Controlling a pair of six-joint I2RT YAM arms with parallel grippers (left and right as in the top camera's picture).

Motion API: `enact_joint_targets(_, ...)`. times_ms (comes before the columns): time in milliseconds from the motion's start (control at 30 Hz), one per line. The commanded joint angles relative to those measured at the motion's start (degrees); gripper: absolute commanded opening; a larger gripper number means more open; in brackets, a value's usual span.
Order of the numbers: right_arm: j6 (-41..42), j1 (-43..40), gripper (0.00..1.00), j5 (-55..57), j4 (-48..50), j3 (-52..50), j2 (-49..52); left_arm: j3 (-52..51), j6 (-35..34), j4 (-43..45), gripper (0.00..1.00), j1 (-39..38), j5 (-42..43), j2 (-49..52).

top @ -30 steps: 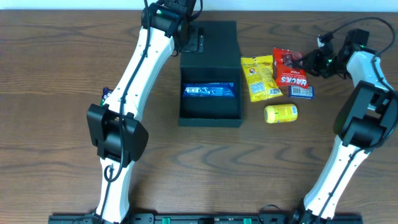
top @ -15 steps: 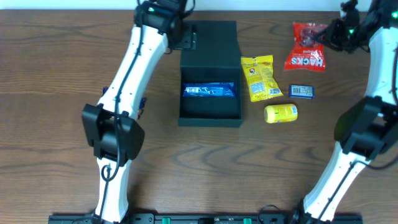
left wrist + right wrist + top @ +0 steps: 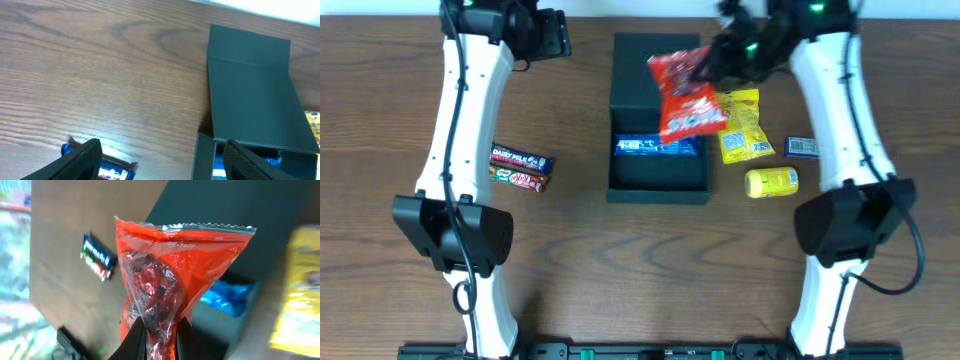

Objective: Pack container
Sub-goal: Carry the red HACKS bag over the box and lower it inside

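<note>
The dark teal container [image 3: 657, 183] stands open at the table's middle, its flap lid [image 3: 656, 62] laid back. A blue packet [image 3: 657, 147] lies inside it. My right gripper [image 3: 718, 60] is shut on a red snack bag [image 3: 688, 98] and holds it in the air over the container's right side; the bag fills the right wrist view [image 3: 170, 285]. My left gripper [image 3: 548, 35] is open and empty at the far left of the container; its wrist view shows the container [image 3: 250, 100] to the right.
Two chocolate bars [image 3: 520, 168] lie left of the container. A yellow packet [image 3: 740, 125], a small blue box [image 3: 805, 147] and a yellow tub [image 3: 771, 182] lie to its right.
My right gripper has carried the red bag left from the far right corner to above the container. My left gripper has moved left, away from the lid, uncovering the chocolate bars.
</note>
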Motion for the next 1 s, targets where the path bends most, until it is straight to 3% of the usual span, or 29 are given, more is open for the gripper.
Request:
enact_joint_targets(0,0.8,1.7,0.02,1.9,1.6,-7.2,-2.7,1.2,1.6,-0.2,0.78,0.4,1.5,-0.5)
enact_joint_targets(133,3.6,1.3,0.02,0.5,9.2,-18.4,-8.8,1.2,2.1,-0.6,0.79,0.4,1.5,-0.5)
enact_joint_targets(233,7.1,7.5,0.02,-1.5,15.5,-25.9,-9.3,1.2,3.0,-0.5,0.79,0.4,1.5,-0.5)
enact_joint_targets(467,16.1,14.2,0.02,-0.6,30.6,-33.6,-9.2,1.2,2.9,-0.7,0.79,0.4,1.5,-0.5)
enact_joint_targets(967,21.2,15.0,0.02,4.5,28.7,-36.4,-9.2,1.2,2.9,-1.9,0.79,0.4,1.5,-0.5)
